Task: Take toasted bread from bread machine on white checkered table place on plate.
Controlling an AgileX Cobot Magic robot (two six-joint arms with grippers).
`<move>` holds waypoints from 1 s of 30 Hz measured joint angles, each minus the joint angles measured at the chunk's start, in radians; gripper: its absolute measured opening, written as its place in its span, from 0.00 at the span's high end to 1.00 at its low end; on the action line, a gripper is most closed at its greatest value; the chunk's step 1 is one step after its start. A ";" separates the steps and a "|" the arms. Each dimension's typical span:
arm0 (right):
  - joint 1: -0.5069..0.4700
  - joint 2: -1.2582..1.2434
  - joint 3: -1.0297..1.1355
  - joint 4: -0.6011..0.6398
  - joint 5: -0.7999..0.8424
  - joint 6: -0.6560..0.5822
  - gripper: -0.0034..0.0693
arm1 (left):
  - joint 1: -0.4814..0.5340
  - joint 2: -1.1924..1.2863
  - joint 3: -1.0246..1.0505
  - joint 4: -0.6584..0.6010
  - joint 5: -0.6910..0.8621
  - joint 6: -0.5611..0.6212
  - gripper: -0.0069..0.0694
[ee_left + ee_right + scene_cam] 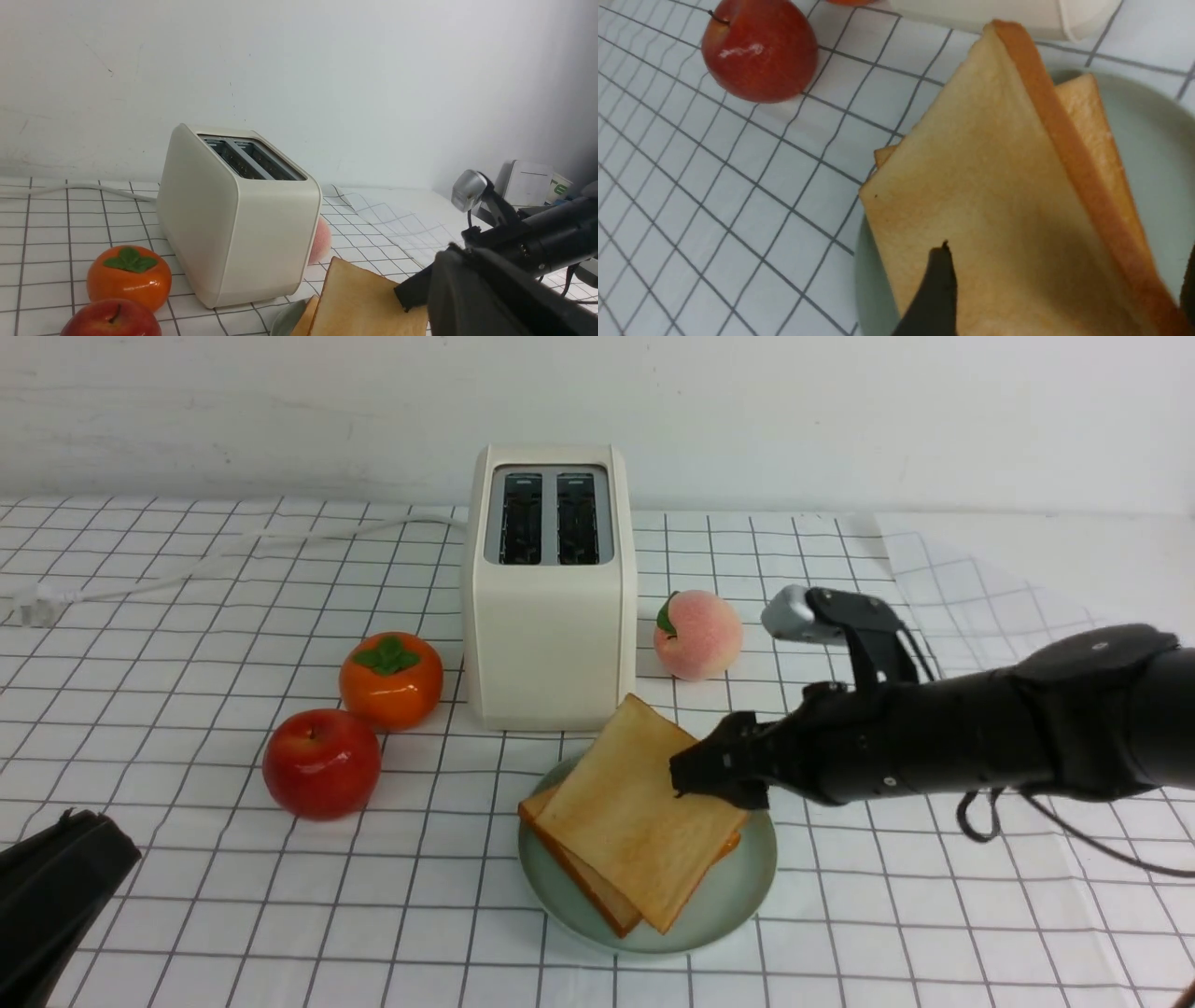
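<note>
The bread machine (551, 616) stands upright at the back of the white checkered table (187, 915), both slots empty; it also shows in the left wrist view (233, 224). Two slices of toasted bread are on the plate (738, 896). The lower slice (597, 896) lies flat. The upper slice (625, 812) leans on it, far corner raised. My right gripper (714, 779) reaches in from the right. Its jaws stand wider than the slice is thick (1066, 261), one finger (938, 289) on the upper face. My left gripper (56, 887) is raised at the front left, away from the plate.
A red apple (322, 763) and an orange persimmon (390, 679) sit left of the toaster. A peach (697, 635) sits to its right, behind my right arm. The white cord (233, 555) runs off to the back left. The cloth ends at the back right (934, 569).
</note>
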 joint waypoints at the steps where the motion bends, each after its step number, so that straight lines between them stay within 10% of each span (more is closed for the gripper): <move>1: 0.000 -0.011 0.000 -0.019 -0.008 0.010 0.07 | 0.000 0.000 0.000 0.000 0.000 0.000 0.88; 8: 0.000 -0.264 0.000 -0.408 0.026 0.355 0.34 | 0.000 0.000 0.000 0.000 0.000 0.000 0.88; 16: 0.000 -0.609 0.000 -0.972 0.373 0.925 0.94 | 0.000 0.000 0.000 0.000 0.000 0.000 0.93; 30: 0.000 -0.987 0.001 -1.233 0.654 1.171 0.96 | 0.000 0.000 0.000 0.000 -0.019 0.000 0.93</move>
